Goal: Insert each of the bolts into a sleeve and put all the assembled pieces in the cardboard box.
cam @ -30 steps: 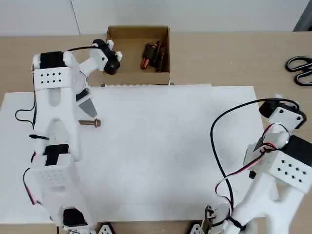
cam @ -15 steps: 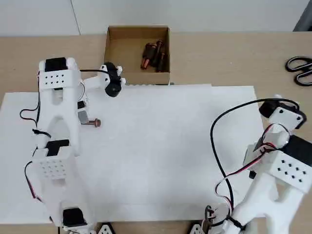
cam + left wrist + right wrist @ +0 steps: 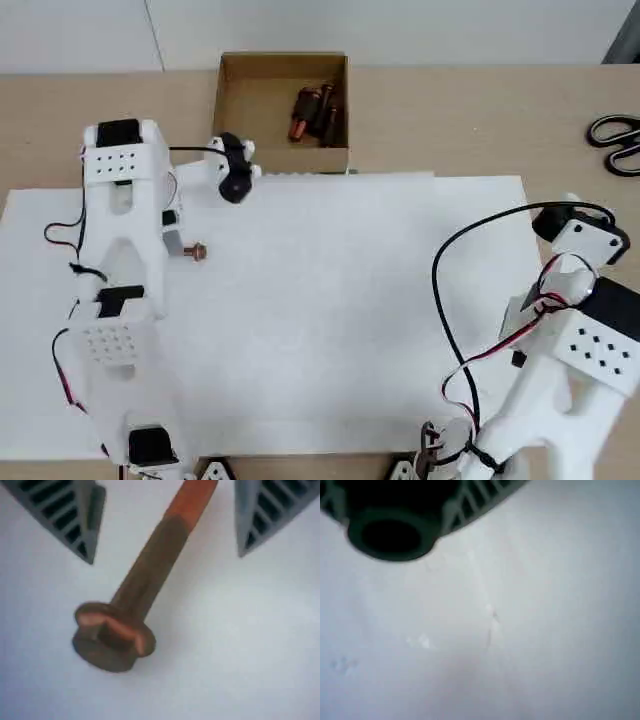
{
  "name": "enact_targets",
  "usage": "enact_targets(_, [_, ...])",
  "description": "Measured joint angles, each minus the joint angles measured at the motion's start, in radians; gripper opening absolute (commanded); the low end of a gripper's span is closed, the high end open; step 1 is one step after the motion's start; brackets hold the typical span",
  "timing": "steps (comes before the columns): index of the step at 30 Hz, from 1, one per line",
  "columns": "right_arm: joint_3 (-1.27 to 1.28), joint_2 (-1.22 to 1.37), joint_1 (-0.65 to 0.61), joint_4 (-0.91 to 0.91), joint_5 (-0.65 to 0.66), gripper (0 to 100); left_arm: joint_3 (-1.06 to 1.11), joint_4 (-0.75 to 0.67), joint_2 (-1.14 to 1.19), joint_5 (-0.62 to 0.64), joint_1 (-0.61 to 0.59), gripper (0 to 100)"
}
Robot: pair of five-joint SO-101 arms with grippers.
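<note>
High view: white sheet on wooden table, cardboard box at its edge.

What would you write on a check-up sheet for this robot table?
Surface: white sheet on a wooden table.
Job's things: one bolt lying on the sheet; assembled pieces inside the cardboard box.
Clutter: scissors on the table, off the sheet.
Grippers: left gripper open, fingers either side of the bolt; right arm at the sheet's edge.
Cables: black cable looping over the sheet by the right arm.
Surroundings: pale surface beyond the table, dark object at the top right corner.
</note>
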Motion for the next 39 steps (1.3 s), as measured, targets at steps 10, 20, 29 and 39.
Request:
enact_targets(10, [0.000, 0.000, 0.000, 0.000, 0.000, 0.3, 0.000, -0.002, 0.072, -0.015, 0.043, 17])
enact_targets(20, [0.000, 0.000, 0.000, 0.000, 0.000, 0.3, -0.006, -0.002, 0.107, -0.020, 0.043, 17])
enact_targets(29, [0.000, 0.000, 0.000, 0.000, 0.000, 0.3, -0.115, 0.014, 0.199, -0.023, 0.043, 17])
enact_targets(39, [0.000, 0.000, 0.000, 0.000, 0.000, 0.3, -0.219, 0.020, 0.275, -0.023, 0.037, 0])
